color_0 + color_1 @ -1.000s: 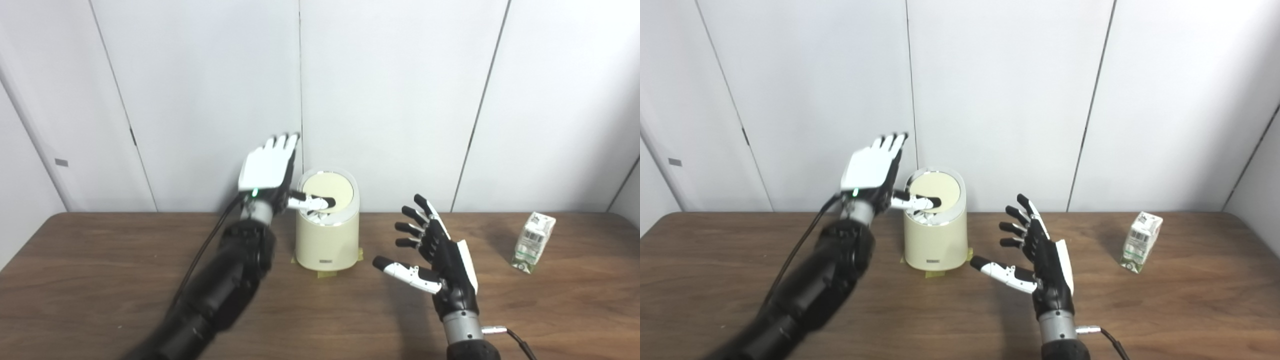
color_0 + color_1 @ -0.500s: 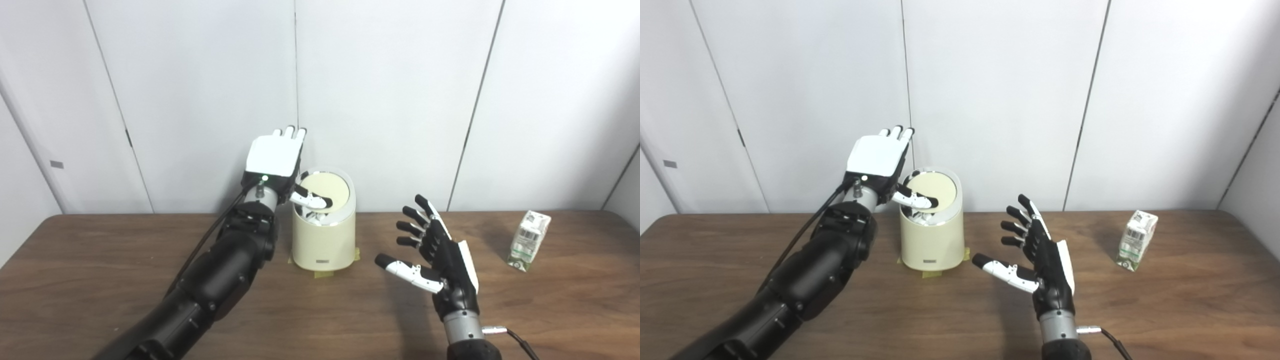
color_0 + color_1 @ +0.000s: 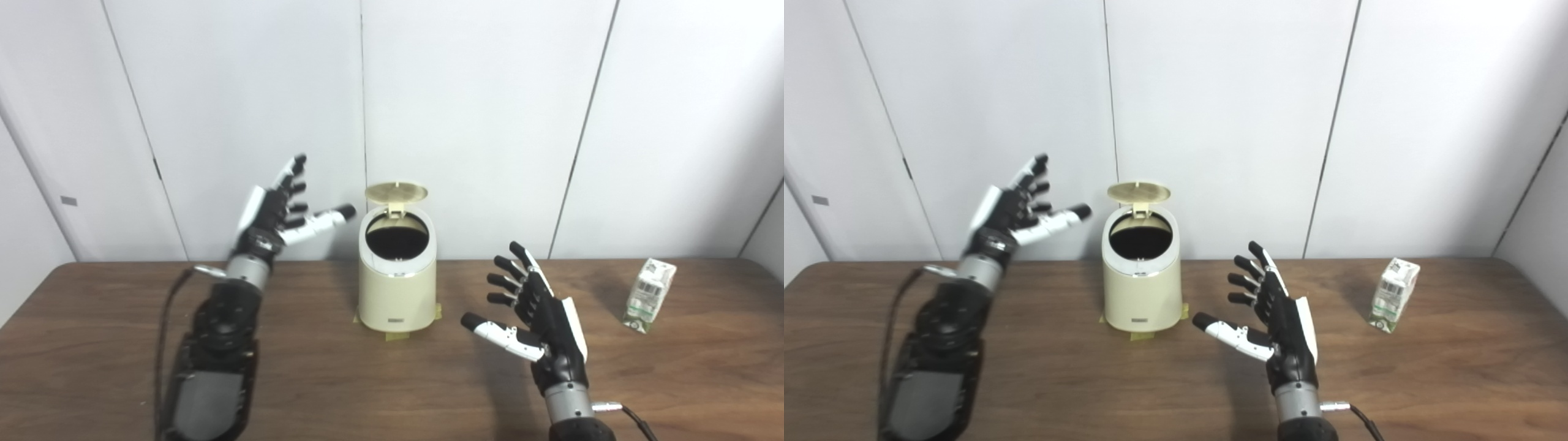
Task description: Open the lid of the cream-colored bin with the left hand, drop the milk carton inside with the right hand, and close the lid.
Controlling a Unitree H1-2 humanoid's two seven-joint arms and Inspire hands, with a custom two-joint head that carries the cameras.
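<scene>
The cream-colored bin (image 3: 397, 294) stands at the back middle of the table with its round lid (image 3: 396, 192) flipped up and the dark opening showing. My left hand (image 3: 278, 211) is open, raised to the left of the bin and apart from it, holding nothing. My right hand (image 3: 539, 318) hovers open over the table to the right of the bin, fingers spread, empty. The milk carton (image 3: 650, 295) stands upright at the far right of the table, well away from both hands.
The brown wooden table (image 3: 122, 343) carries only the bin and the carton. Yellow tape (image 3: 392, 335) marks the bin's base. White wall panels (image 3: 490, 92) rise just behind the table's back edge.
The lid was shut under my left thumb; now it stands open. My left hand has pulled away to the left and turned. The right hand and carton have stayed put.
</scene>
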